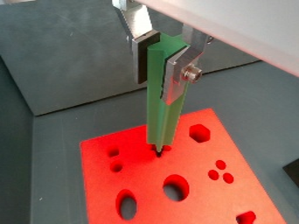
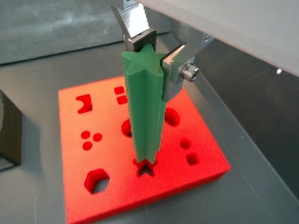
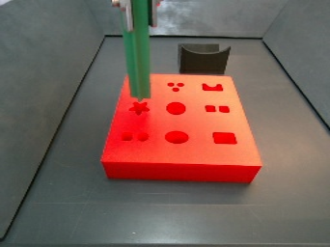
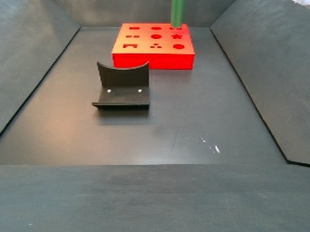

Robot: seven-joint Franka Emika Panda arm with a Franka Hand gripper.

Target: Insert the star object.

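The star object [image 2: 142,105] is a long bright green star-section rod, held upright. My gripper [image 2: 146,59] is shut on its upper end, one finger on each side, also seen in a wrist view [image 1: 162,63]. The rod's lower end stands at the star-shaped hole [image 2: 145,171] near one edge of the red block [image 2: 111,157]. In a side view the rod [image 3: 137,48] meets that hole [image 3: 139,108] at the block's [image 3: 180,169] far left. In a side view the rod [image 4: 177,14] rises from the block [image 4: 151,59] at the far end.
The red block [image 1: 146,171] has several other holes of different shapes. The dark fixture [image 3: 203,58] stands behind the block in a side view, and mid-floor [image 4: 122,86] in a side view. Grey bin walls slope up around the floor.
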